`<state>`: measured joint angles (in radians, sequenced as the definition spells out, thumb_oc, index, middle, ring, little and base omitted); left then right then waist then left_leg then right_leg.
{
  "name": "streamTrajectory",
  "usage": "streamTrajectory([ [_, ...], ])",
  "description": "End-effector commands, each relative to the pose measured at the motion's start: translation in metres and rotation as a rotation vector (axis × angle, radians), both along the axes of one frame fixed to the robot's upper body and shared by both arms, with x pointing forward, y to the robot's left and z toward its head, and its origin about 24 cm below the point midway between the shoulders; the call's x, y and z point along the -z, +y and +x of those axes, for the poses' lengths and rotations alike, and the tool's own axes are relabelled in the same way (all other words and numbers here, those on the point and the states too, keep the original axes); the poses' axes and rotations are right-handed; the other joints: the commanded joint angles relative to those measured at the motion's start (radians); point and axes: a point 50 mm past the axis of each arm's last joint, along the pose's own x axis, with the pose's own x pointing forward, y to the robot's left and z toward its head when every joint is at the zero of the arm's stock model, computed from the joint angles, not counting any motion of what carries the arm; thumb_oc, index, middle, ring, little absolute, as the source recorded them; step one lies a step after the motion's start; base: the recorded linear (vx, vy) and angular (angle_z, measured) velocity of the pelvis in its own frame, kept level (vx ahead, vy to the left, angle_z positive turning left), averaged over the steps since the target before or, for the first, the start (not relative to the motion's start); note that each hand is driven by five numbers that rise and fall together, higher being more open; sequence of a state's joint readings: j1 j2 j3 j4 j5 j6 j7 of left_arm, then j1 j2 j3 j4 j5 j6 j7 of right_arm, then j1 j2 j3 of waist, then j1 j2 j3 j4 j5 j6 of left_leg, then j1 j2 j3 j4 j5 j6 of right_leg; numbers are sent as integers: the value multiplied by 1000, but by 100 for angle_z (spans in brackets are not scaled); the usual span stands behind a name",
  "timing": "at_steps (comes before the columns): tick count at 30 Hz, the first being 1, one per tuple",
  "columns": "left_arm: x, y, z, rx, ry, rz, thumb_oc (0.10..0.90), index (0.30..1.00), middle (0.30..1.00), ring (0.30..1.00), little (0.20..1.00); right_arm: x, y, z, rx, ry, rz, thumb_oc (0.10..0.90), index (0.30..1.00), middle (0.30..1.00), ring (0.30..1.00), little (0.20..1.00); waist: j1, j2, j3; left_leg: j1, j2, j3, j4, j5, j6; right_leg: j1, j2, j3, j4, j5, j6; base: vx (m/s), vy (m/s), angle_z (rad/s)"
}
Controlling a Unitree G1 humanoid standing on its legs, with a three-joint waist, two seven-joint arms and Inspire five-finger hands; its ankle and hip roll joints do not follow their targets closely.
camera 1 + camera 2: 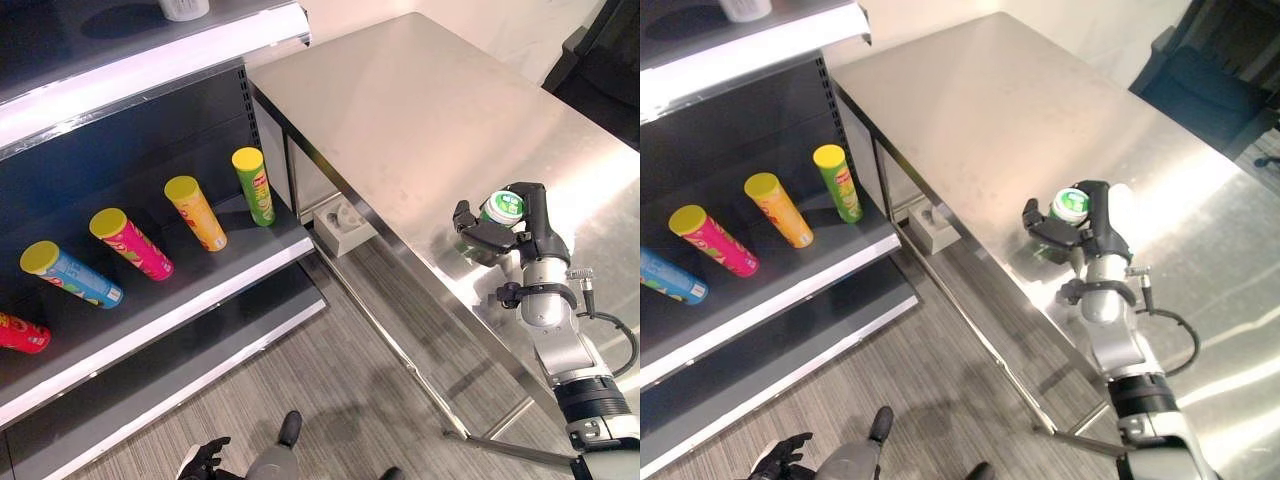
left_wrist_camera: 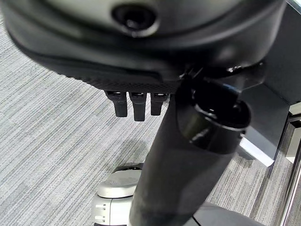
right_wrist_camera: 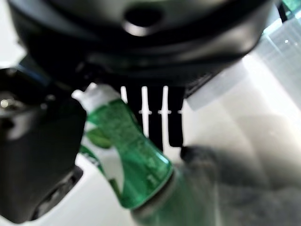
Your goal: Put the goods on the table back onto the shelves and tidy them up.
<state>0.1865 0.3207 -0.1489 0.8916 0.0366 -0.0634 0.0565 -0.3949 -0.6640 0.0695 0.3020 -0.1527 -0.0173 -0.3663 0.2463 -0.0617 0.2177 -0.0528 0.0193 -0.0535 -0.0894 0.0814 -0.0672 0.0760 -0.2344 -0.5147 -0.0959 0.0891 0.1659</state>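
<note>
Green bottle point(image 1: 497, 218) on the steel table point(image 1: 420, 110), tubes on the shelf point(image 1: 215, 262).

The bottle is clear green plastic with a white cap, near the table's front edge. Across the dark shelf stand a green tube point(image 1: 254, 186), an orange tube point(image 1: 196, 212), a pink tube point(image 1: 131, 244) and a blue tube point(image 1: 71, 274), all yellow-lidded, spaced apart, lids facing upward.
</note>
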Motion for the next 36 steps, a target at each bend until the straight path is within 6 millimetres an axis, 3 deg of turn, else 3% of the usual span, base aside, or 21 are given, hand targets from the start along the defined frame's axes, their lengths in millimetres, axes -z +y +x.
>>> streamTrajectory([
  [1,-4,9,4,24,-21,47,800,900,900,900,900,-68,0,-6,-38,-254,-137,400,300,300,300,300,8,-1,-66,5,17,72,2,-57,1,27,-41,6,50,-37,48,0,0,0],
  [11,-5,15,5,24,-12,60,800,900,900,900,900,-107,9,-26,-143,-415,-153,400,300,300,300,300,-22,-8,-87,28,29,89,2,-59,-5,36,-32,23,47,-45,41,-13,-27,-4],
  [18,-5,19,3,11,2,60,800,900,900,900,900,-135,14,-36,-194,-509,-191,408,312,312,312,312,-35,-8,-118,47,62,102,2,-48,-31,60,0,28,27,-63,24,-48,-87,-8],
  [19,-4,18,2,8,7,58,800,900,900,900,900,-135,14,-36,-191,-506,-195,648,672,672,672,672,-36,-8,-120,48,66,104,2,-47,-33,62,5,29,20,-63,22,-51,-63,-5],
  [20,-4,18,1,3,9,55,800,900,900,900,900,-135,14,-36,-187,-504,-200,800,900,900,900,900,-37,-6,-122,49,71,105,2,-46,-35,62,9,30,17,-64,20,-28,-63,-8],
  [26,1,12,-7,24,44,42,800,900,900,900,900,-122,6,-41,-167,-452,-217,800,900,900,900,900,-44,3,-128,55,83,108,2,-44,-43,71,25,28,14,-70,13,-8,-28,-3],
  [31,2,11,-10,25,53,40,800,900,900,900,900,-94,3,-47,-173,-340,-227,800,900,900,900,900,-60,6,-121,58,82,116,2,-49,-41,70,22,28,17,-65,16,3,10,1],
  [32,2,11,-11,23,52,42,800,900,900,900,900,-80,-1,-48,-150,-283,-246,800,900,900,900,900,-66,6,-117,60,81,120,2,-52,-39,69,17,28,18,-60,19,8,33,-1],
  [36,2,11,-10,29,45,42,800,900,900,900,900,-63,-9,-47,-96,-220,-253,800,900,900,900,900,-69,4,-108,58,77,121,2,-54,-35,61,12,28,20,-55,23,2,17,-1],
])
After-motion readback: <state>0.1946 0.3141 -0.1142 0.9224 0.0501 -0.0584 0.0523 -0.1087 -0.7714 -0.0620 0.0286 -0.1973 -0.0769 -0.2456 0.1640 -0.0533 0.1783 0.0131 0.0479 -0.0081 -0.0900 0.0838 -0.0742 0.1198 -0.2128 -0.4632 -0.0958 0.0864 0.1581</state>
